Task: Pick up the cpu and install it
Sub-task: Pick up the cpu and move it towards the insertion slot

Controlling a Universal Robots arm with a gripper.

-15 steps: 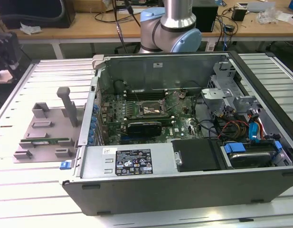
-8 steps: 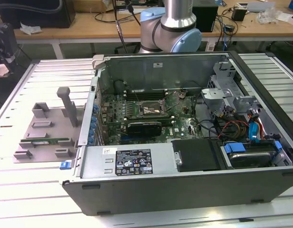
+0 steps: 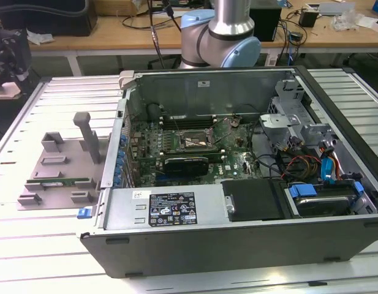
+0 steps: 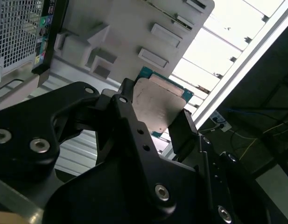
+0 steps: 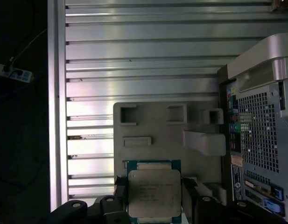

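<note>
My gripper (image 5: 154, 198) is shut on the cpu (image 5: 154, 191), a flat square chip with a silver-grey top plate and a thin green rim. In both wrist views the black fingers (image 4: 183, 128) clamp two opposite edges of the cpu (image 4: 158, 105). The chip hangs above the grey fixture tray (image 5: 153, 126), clear of its pockets. In the exterior view, the open computer case (image 3: 238, 220) lies on the table with its motherboard showing. The square metal cpu socket (image 3: 190, 141) sits in the middle of that board.
The grey fixture tray (image 3: 60, 171) lies at the exterior view's left of the case, with a green memory stick (image 3: 57, 182) in a slot. A power supply (image 3: 170, 208), cables (image 3: 305, 162) and drive cage (image 3: 287, 119) crowd the case. The arm's base (image 3: 219, 43) stands behind it.
</note>
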